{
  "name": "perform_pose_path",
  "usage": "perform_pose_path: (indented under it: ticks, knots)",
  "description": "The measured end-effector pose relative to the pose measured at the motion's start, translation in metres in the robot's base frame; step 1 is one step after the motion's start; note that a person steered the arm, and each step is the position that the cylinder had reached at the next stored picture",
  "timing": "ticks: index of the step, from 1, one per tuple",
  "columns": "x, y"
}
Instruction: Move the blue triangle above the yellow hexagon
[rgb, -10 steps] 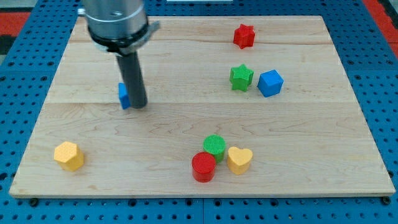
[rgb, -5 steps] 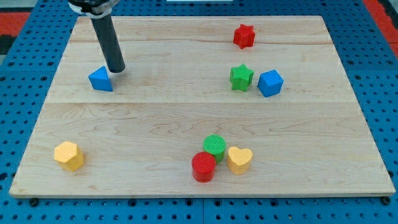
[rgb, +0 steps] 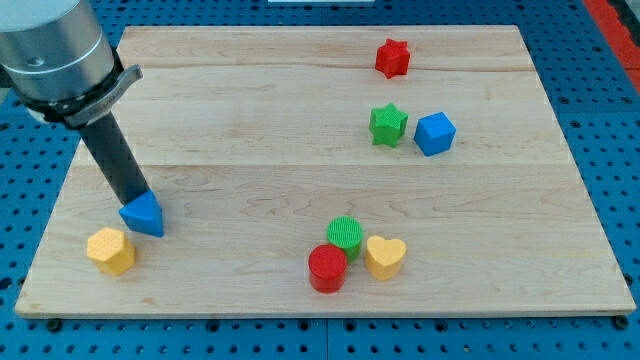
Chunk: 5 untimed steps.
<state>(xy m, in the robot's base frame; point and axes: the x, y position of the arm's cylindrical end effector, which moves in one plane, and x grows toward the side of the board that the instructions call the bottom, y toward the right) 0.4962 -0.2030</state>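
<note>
My tip: the lower end of my straight dark rod (rgb: 132, 199) is down on the pale wooden board (rgb: 300, 190), near its left edge in the view; it is a bare rod end with nothing to open or clamp.
Blue triangle: a small solid blue plastic triangular block (rgb: 143, 214) sits right against my tip, on its lower-right side in the view (contact looks likely, though the rod hides the exact meeting point). Its faces are flat and matte, one corner points towards the view's right, and the upper face is lighter than the side.
Yellow hexagon: a small yellow plastic hexagonal block (rgb: 110, 250) lies below my tip and slightly to the view's left, just beside the blue triangle, which stands up and to the right of it; a thin gap seems to separate them.
Cluster to my tip's lower right: a green ribbed plastic cylinder (rgb: 345, 234), a red plastic cylinder (rgb: 327, 268) and a yellow plastic heart (rgb: 385, 256) huddle together, well apart from my tip.
Far upper right of my tip: a green plastic star (rgb: 388, 125) just beside a blue plastic cube (rgb: 435, 133), and a red plastic star (rgb: 393, 58) nearer the view's top.
</note>
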Motion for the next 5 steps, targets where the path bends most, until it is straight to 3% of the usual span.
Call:
perform_pose_path:
  ticks: [2, 4, 5]
  knots:
    - [-0.022, 0.024]
    - [0.006, 0.024]
    - [0.012, 0.051]
